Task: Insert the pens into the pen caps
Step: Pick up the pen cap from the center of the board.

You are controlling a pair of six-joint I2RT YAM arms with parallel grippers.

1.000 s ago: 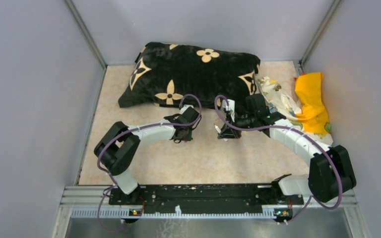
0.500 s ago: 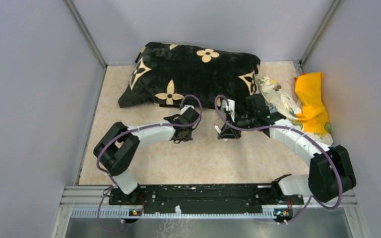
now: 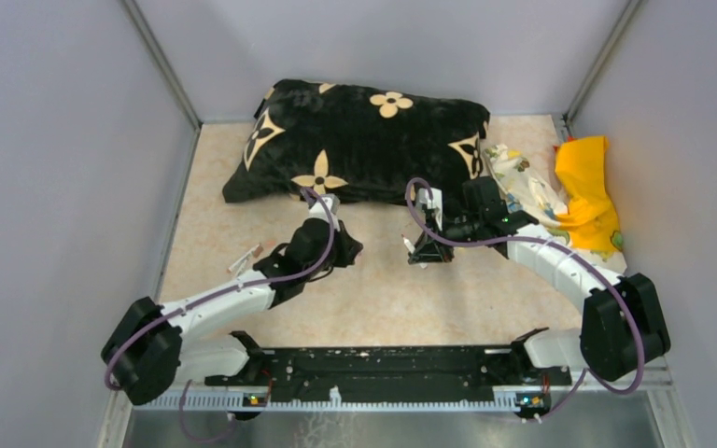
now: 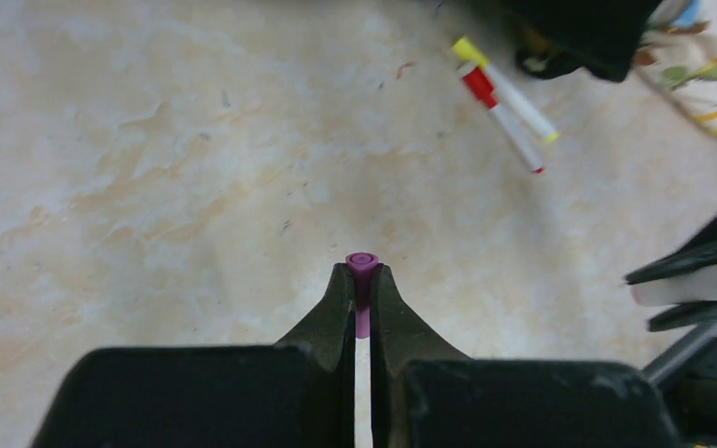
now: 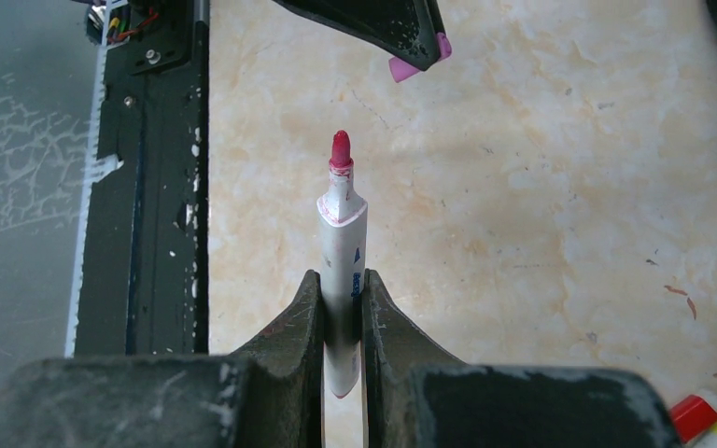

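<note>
Beige marbled tabletop [image 3: 383, 299] fills the cell, with a black cushion [image 3: 364, 140] at the back. At far left a loose pen [image 3: 243, 259] lies flat. Next, the left gripper [image 4: 362, 273] is pinched tight on a pink pen cap [image 4: 361, 262]. Just beside it, the right gripper [image 5: 344, 285] clamps a white pen [image 5: 341, 224], whose bare pink tip is near the cap but not touching it. Two capped pens [image 4: 504, 103] lie side by side farther right.
</note>
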